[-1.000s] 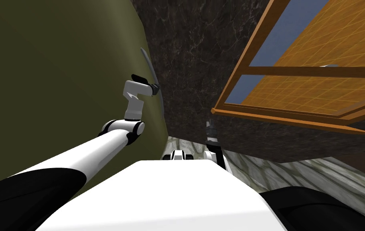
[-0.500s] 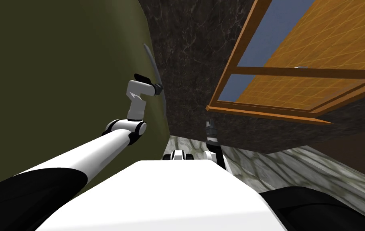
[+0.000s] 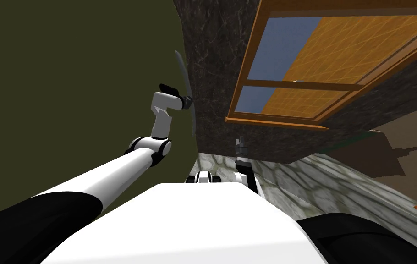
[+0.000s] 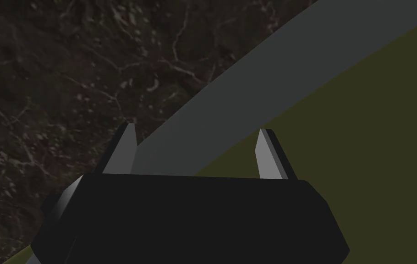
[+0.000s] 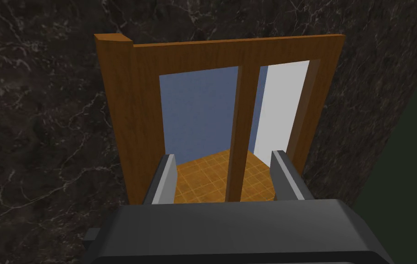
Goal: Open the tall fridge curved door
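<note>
The olive-green fridge door is being shown across the left of the head view, with its free edge lying just beside the dark veined wall. Along that edge a thin grey handle is being carried, slightly bowed. Its long axis is running with the door's height, one end pointing up and the other down toward the floor. The left hand is being held at this bar below its middle. In the left wrist view its fingers are being kept wide, with the handle crossing between them on a slant. One finger is touching the bar's edge and the other is standing apart over the door face, so nothing is being pinched. A pull begun now is judged likely to slip off, and closing across the slant could be met skew, or the wall could be struck. The right hand is being held low before the torso, fingers wide and empty.
</note>
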You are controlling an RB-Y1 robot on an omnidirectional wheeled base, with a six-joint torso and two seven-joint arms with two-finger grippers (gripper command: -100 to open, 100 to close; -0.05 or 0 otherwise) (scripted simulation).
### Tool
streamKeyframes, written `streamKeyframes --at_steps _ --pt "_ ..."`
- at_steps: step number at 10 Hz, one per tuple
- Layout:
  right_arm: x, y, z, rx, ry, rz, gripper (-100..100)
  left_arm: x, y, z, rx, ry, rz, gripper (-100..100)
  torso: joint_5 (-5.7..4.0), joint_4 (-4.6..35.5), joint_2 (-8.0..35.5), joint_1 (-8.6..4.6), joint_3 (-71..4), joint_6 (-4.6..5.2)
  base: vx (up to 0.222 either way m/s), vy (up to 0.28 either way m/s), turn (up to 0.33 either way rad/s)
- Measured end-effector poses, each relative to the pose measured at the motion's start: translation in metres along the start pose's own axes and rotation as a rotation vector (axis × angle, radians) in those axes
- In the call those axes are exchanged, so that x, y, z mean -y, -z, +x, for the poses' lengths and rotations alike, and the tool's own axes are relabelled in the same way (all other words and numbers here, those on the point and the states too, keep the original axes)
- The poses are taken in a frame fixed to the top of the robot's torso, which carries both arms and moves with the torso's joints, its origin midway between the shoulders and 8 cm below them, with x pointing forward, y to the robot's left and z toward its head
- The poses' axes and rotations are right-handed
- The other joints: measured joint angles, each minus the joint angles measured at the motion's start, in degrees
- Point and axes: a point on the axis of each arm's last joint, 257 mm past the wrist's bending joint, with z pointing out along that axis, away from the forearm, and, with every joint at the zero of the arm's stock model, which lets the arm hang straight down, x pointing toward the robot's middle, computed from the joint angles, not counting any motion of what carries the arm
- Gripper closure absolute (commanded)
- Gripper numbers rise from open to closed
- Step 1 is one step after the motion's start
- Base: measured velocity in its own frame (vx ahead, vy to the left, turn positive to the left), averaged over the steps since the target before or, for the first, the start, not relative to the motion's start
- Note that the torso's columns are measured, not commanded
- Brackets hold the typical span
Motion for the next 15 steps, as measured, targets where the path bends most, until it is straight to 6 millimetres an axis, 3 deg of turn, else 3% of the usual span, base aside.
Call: streamKeyframes --at_steps 2,5,9,15 --pt "0.0 0.0 0.0 0.0 0.0 0.0 0 0.008 -0.003 0.016 -0.034 -0.005 0.011 100 -0.02 0.04 -0.27 0.09 -0.19 -0.13 -0.131 -0.032 -0.088" --pt "0.0 0.0 0.0 0.0 0.0 0.0 0 0.046 0.008 0.052 -0.101 -0.016 0.09 100 0.06 -0.22 0.29 -0.02 0.25 -0.13 -0.279 -0.06 -0.134" --pt "0.0 0.0 0.0 0.0 0.0 0.0 0 0.08 0.016 0.102 -0.202 -0.023 0.159 100 0.05 -0.08 -0.09 0.15 -0.07 -0.03 -0.216 -0.069 -0.084" --pt "0.0 0.0 0.0 0.0 0.0 0.0 0 0.115 0.039 0.142 -0.294 -0.04 0.233 100 -0.09 -0.12 0.14 -0.28 0.12 0.13 -0.144 -0.022 -0.07"
